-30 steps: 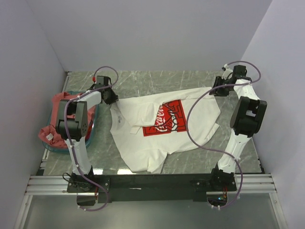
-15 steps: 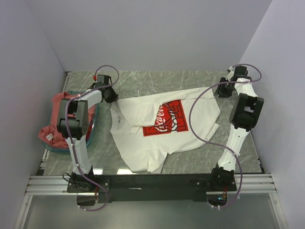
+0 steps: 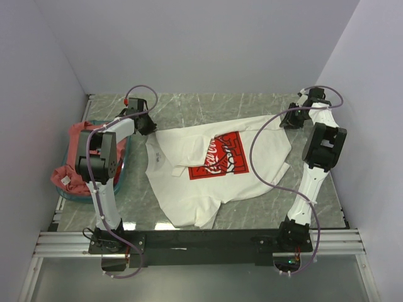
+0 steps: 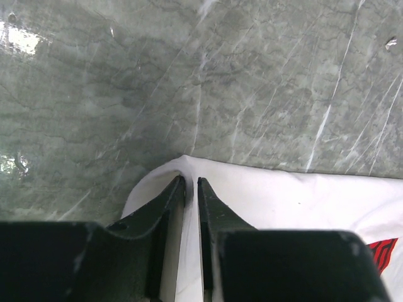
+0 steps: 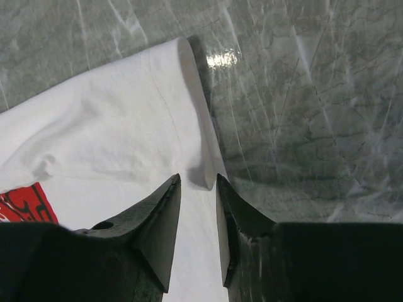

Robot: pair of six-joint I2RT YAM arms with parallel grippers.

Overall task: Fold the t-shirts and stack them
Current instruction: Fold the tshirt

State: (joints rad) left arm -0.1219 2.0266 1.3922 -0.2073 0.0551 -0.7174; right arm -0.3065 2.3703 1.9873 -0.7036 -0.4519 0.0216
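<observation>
The white t-shirt (image 3: 214,173) with the red Coca-Cola print (image 3: 218,156) lies spread on the marble table, its collar toward the left. My left gripper (image 3: 149,128) sits at its far left corner; in the left wrist view the gripper (image 4: 191,179) is shut on a raised fold of white cloth (image 4: 283,195). My right gripper (image 3: 288,119) is at the shirt's far right corner. Its jaws (image 5: 198,178) stand apart astride the rolled edge of the cloth (image 5: 113,126). The salmon-red t-shirt (image 3: 68,177) lies bunched in the basket at the left.
A teal plastic basket (image 3: 122,168) stands against the left wall beside the left arm. White walls close in the table on three sides. A metal rail (image 3: 201,242) carrying both arm bases runs along the near edge.
The left jaws have closed further on the shirt corner. The right jaws have narrowed around the shirt's edge, and the right wrist has shifted slightly at the far right corner.
</observation>
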